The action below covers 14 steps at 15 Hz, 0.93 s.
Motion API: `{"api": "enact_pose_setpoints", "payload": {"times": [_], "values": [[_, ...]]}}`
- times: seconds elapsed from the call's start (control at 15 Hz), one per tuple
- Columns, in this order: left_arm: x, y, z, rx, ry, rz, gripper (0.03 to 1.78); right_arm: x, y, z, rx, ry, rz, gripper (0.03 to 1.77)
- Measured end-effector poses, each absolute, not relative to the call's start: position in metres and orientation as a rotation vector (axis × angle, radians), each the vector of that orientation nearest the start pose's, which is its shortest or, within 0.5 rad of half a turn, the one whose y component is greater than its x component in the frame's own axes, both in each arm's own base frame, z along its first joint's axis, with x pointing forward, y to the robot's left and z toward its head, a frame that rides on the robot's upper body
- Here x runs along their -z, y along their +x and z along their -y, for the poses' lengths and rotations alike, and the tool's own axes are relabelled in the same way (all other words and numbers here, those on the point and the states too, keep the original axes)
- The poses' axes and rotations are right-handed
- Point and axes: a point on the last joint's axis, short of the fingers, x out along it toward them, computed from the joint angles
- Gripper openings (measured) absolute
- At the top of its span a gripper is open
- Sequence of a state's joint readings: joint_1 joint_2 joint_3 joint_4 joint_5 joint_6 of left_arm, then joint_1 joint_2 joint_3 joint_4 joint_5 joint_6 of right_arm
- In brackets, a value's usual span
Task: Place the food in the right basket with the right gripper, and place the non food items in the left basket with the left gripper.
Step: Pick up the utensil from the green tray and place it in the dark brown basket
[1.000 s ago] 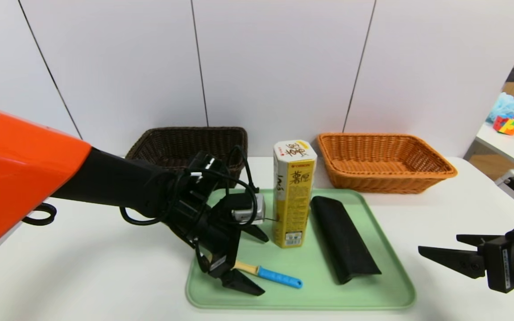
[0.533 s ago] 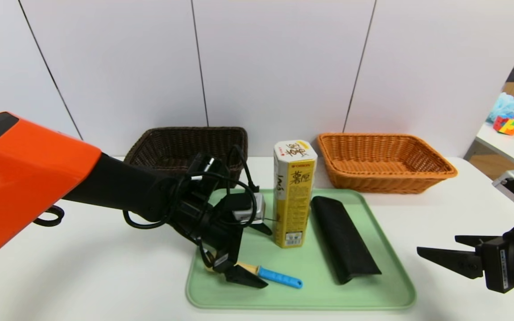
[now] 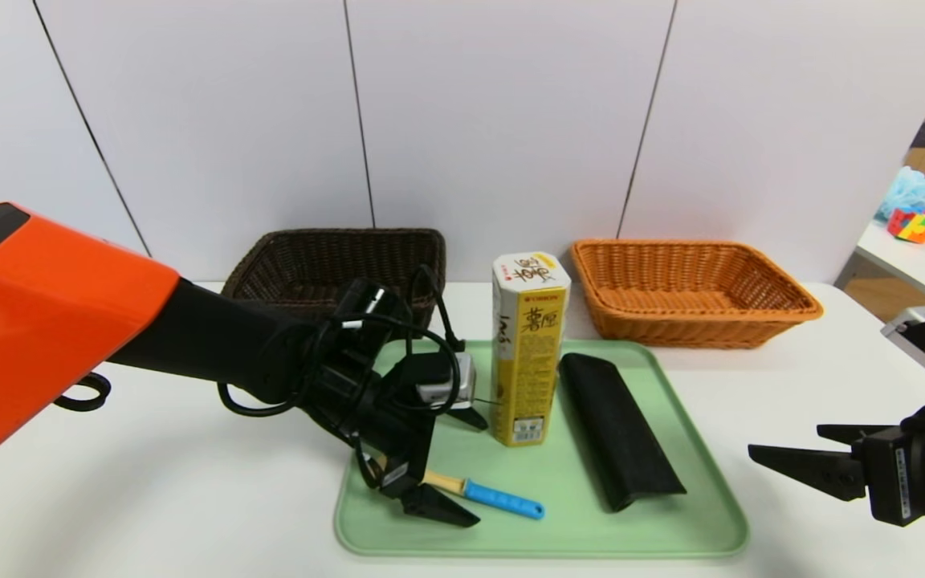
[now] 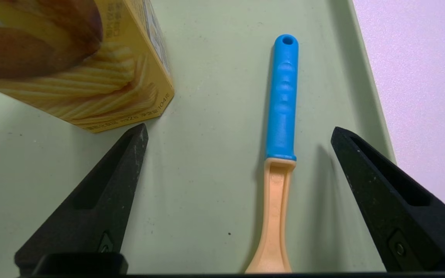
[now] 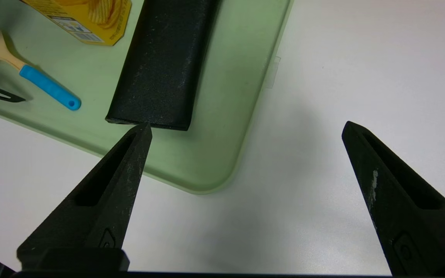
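Two grippers are in our sight, both spread wide and holding nothing. Our left arm slants across from the left, and its gripper (image 4: 240,131) reaches low over the green tray (image 3: 591,534), fingers on either side of the blue-handled utensil (image 4: 282,100) lying there. Our right gripper (image 5: 247,127) hovers over the white table (image 3: 784,385), beside the tray's right edge.

Close by our left gripper, the yellow snack box (image 3: 531,361) stands upright on the tray, with the black folded item (image 3: 619,433) on its other side. Behind the tray we see the dark basket (image 3: 334,265) on the left and the orange basket (image 3: 687,301) on the right.

Our left arm covers part of the dark basket and the utensil's pale end in the head view.
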<state>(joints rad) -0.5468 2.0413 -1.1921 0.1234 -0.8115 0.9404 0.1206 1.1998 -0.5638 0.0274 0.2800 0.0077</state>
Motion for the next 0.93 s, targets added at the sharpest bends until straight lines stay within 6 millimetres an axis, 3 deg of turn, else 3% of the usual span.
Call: {"api": "enact_pose_setpoints", "payload": {"times": [0.93], "values": [[-0.1019, 0.2963, 0.2003, 1.611, 0.584, -0.397, 1.69, -0.1739, 0.1545, -0.0250, -0.384, 0.059, -0.667, 1.70]]}}
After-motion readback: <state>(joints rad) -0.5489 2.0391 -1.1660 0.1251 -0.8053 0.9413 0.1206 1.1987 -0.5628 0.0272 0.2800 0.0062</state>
